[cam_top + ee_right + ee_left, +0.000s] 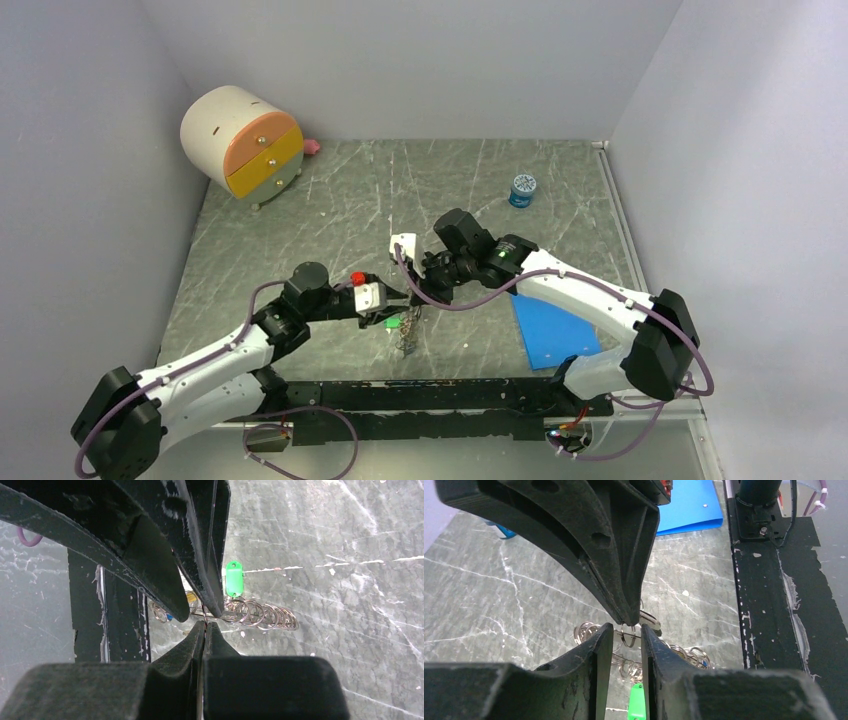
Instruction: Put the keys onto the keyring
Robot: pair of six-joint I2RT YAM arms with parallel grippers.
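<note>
My two grippers meet tip to tip over the middle of the marbled table (325, 555), and what matters is how the keyring (260, 616) lies from that meeting point. In the right wrist view its row of silvery loops starts just past my right gripper (204, 625) and runs off sideways to the right. Its long axis therefore lies across my fingers, not in line with them. My right pads are pressed together with a thin strand of wire running into the seam. I take that strand for the ring's own wire, though it is too fine to be sure. My left gripper (627, 630) stands with its fingers a little apart. One small loop (628, 635) of the bundle sits in the gap, and I cannot see either pad touching it. The green-headed key (233, 578) lies just beyond the loops, close to both sets of tips, with its head pointing away from my right wrist. From above, the bundle sits just on the near side of both grippers, so neither arm is clearly closer. I judge the next move turns on my left fingers closing squarely on that loop while the right holds the wire steady.
</note>
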